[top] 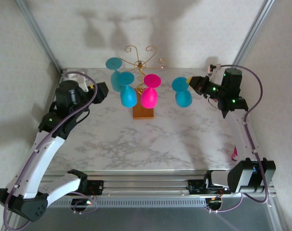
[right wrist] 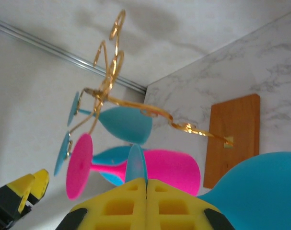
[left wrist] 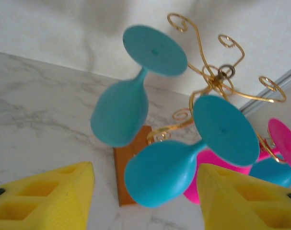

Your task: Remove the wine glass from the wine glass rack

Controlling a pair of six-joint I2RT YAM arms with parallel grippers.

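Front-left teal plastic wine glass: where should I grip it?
The teal wine glass hangs upside down on the gold wire rack: grip its thin stem, between foot and bowl, from the left, where the open left gripper faces it.

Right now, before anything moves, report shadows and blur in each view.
Top external: sharp; the wine glass rack throws soft shadows on the back wall. Left wrist: near yellow fingers blurred, hanging glasses sharper. Right wrist: bowl of the gripped blue wine glass is a close, blurred mass.
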